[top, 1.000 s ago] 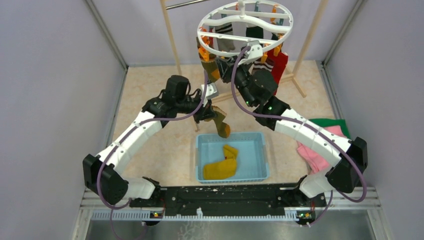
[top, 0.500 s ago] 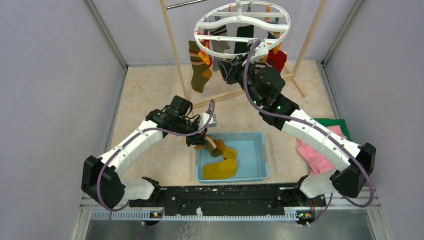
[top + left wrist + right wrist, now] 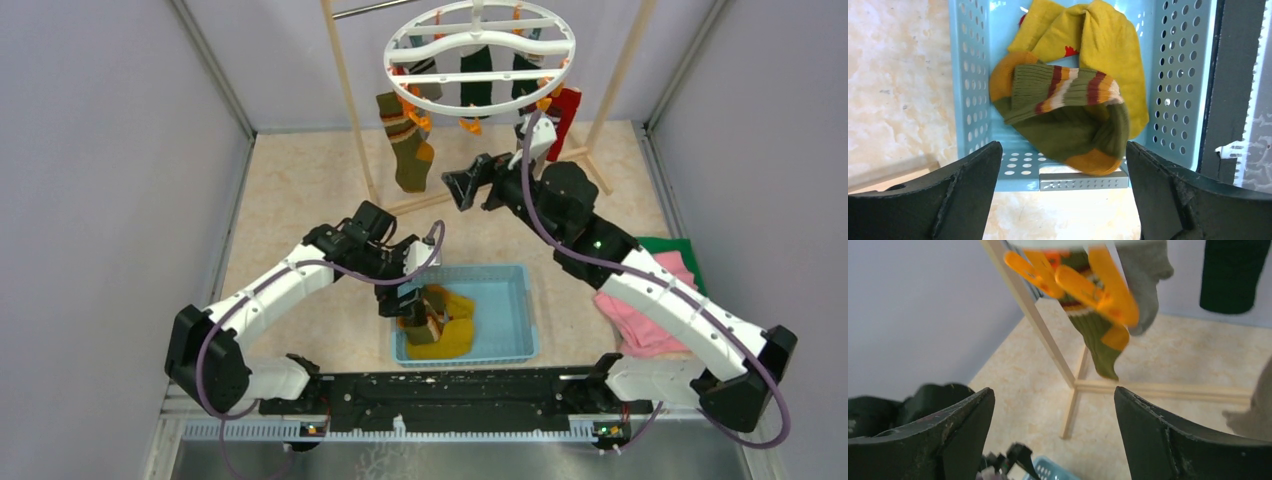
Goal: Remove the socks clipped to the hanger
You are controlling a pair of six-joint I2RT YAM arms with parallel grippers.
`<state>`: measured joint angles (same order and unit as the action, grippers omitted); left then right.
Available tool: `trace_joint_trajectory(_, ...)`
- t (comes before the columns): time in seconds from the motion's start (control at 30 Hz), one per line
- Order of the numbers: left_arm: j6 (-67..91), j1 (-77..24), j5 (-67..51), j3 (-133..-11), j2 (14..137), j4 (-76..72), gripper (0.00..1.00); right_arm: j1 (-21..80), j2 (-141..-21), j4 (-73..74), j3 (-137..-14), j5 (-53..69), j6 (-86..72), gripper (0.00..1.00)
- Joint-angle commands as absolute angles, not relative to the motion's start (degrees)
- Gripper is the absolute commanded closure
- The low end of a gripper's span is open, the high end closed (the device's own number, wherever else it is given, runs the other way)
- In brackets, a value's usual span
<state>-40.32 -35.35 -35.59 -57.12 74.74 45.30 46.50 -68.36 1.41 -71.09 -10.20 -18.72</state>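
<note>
Olive wool ribbed in red, cream and orange: one striped sock point(image 3: 1068, 115) lies crumpled in the blue basket point(image 3: 965, 75), on top of the mustard yellow socks point(image 3: 1108, 45). One of those bears a small red mark, too small to read.

The left gripper point(image 3: 1062, 145) hangs above the basket with its jaws spread wide, holding nothing.

On the white hanger point(image 3: 389, 50), another olive striped sock point(image 3: 410, 150), a grey sock point(image 3: 1145, 275), a dark green sock point(image 3: 1228, 275) and a red sock point(image 3: 566, 108) dangle from orange clips point(image 3: 1098, 285).

The right gripper point(image 3: 462, 188) sits below the ring, its jaws parted and empty, apart from the socks.

The hanger hangs inside the wooden rack point(image 3: 345, 80). A pink cloth point(image 3: 635, 310) and a green cloth point(image 3: 670, 245) lie right of the basket.
</note>
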Motion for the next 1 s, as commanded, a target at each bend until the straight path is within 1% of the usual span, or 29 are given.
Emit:
trace_joint_trajectory(0.0, -41.86, -35.51, -35.11, -58.42, 71.67, 42.81, 0.01, 44.88, -59.76, 7.81, -65.40, -9.89, -20.89, 0.11)
trace_joint_trajectory(0.17, -39.20, -35.56, -34.03, -63.52, 72.86, 44.99, 0.01, 36.58, -52.16, 11.49, -57.59, -11.65, -19.57, 0.10)
trace_joint_trajectory(0.2, -39.10, -35.51, -34.14, -64.38, 73.00, 45.42, 0.01, 33.48, -51.76, 11.74, -56.74, -10.88, -19.36, 0.09)
trace_joint_trajectory(0.3, -39.34, -35.51, -34.61, -65.82, 73.21, 46.04, 0.01, 24.22, -52.42, 8.94, -54.64, -3.64, -20.04, 0.07)
trace_joint_trajectory(0.43, -39.22, -35.59, -34.31, -65.95, 72.60, 46.32, 0.01, 19.42, -58.51, 2.81, -55.18, -1.32, -15.08, 0.05)
trace_joint_trajectory(0.53, -38.75, -35.56, -34.33, -65.86, 71.93, 46.63, 0.01, 15.87, -64.01, -6.75, -55.46, 6.89, -12.67, 0.05)
trace_joint_trajectory(0.63, -38.70, -35.43, -34.70, -66.70, 71.73, 47.62, 0.01, 13.38, -71.35, -14.17, -57.74, 8.89, -10.08, 0.09)
trace_joint_trajectory(0.67, -38.60, -35.43, -34.67, -67.02, 71.71, 47.91, 0.01, 12.76, -73.72, -14.94, -60.08, 8.66, -9.69, 0.13)
trace_joint_trajectory(0.7, -38.64, -35.48, -34.65, -67.30, 71.73, 48.20, 0.01, 12.45, -75.84, -15.30, -61.97, 8.14, -9.30, 0.19)
trace_joint_trajectory(0.73, -38.59, -35.42, -34.63, -67.51, 71.74, 48.43, 0.01, 12.40, -77.62, -15.68, -63.47, 7.30, -8.70, 0.28)
trace_joint_trajectory(0.8, -38.59, -35.32, -34.95, -67.78, 71.73, 48.60, 0.01, 12.40, -80.11, -16.70, -65.63, 7.30, -8.27, 0.56)
trace_joint_trajectory(0.87, -38.17, -35.17, -35.91, -68.13, 71.85, 48.77, 0.01, 12.68, -80.86, -17.48, -66.50, 8.23, -9.80, 0.93)
trace_joint_trajectory(0.9, -37.72, -35.04, -36.55, -68.36, 71.90, 48.73, 0.01, 13.09, -80.50, -17.75, -66.42, 8.52, -10.85, 1.00)
trace_joint_trajectory(0.97, -36.56, -34.86, -37.78, -69.05, 71.89, 48.45, 0.01, 15.13, -78.83, -18.70, -64.87, 7.93, -11.57, 1.00)
